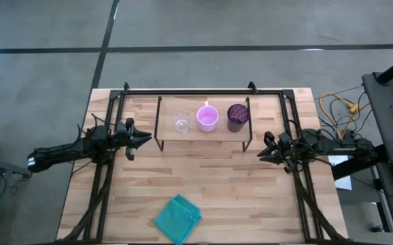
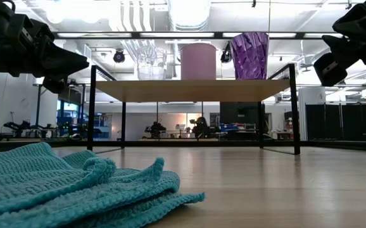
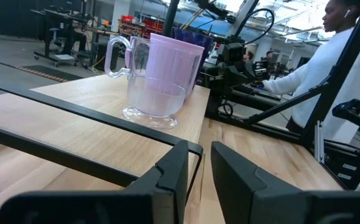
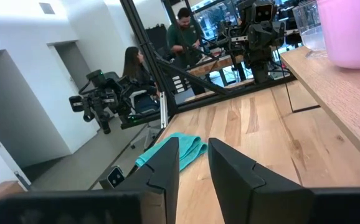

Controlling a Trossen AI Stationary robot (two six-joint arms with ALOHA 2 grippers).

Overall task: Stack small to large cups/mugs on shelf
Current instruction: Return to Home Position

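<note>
In the high view's upper centre, the shelf [image 1: 192, 135] carried three vessels in a row, standing apart: the clear glass cup [image 1: 181, 121] on the left, the pink mug [image 1: 207, 119] in the middle and the purple tumbler [image 1: 236, 117] on the right. The left gripper [image 1: 142, 139] hung at centre left, near the shelf's left end, its fingers narrowly parted and empty. The right gripper [image 1: 260, 155] hung at centre right, equally narrow and empty. A teal cloth [image 1: 178, 218] lay at bottom centre. No writing on them could be read.
</note>
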